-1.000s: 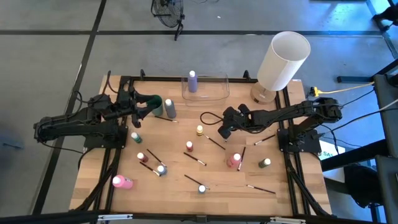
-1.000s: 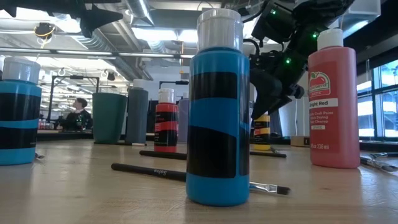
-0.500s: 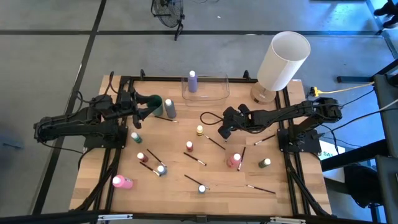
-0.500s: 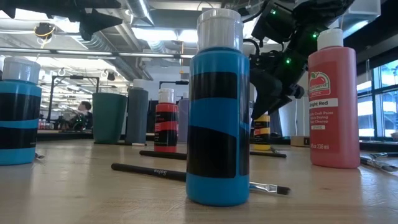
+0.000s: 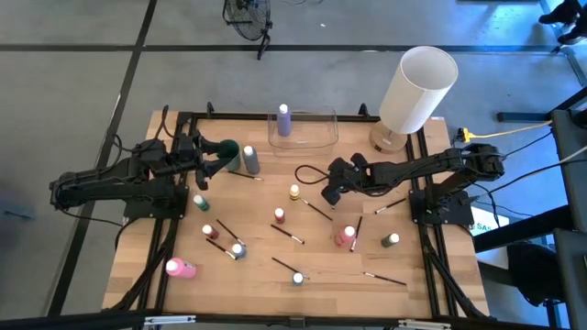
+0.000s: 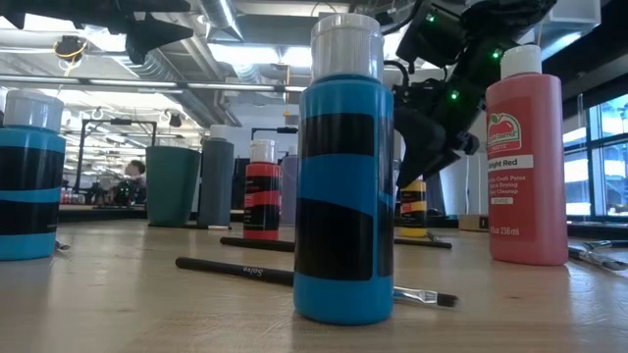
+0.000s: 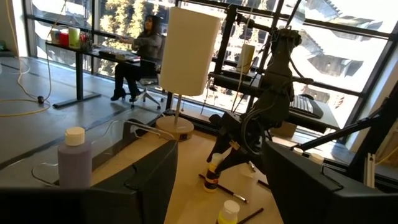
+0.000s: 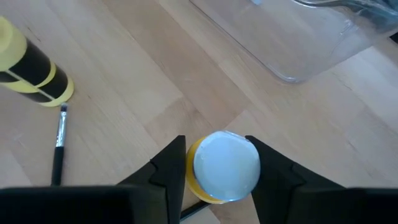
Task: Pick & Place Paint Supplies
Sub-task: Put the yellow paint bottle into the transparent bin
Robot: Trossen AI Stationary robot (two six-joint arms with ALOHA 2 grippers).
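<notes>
Paint supplies scattered over the wooden worktop: small bottles with pale caps, standing upright, thin dark-handled paintbrushes lying flat between them. Right gripper sits near worktop centre, about 1 o'clock of middle, its fingers on either side of a yellow bottle with a white cap; contact can't be confirmed, so grip or no grip I cannot tell. A second yellow-and-black bottle stands nearby with a brush tip just beside it. Left gripper at 10 o'clock, fingers spread and empty beside a dark green cup, with a grey bottle just beside. Lilac bottle stands inside the clear container at 12 o'clock. Pink bottle stands at 7 o'clock, red one at 4 o'clock. Low view: big blue-and-black bottle closest, red-labelled bottle to its side, brush lying behind. White cylinder at 1 o'clock corner. Grey concrete floor around; a seated person and windows in the room beyond.
</notes>
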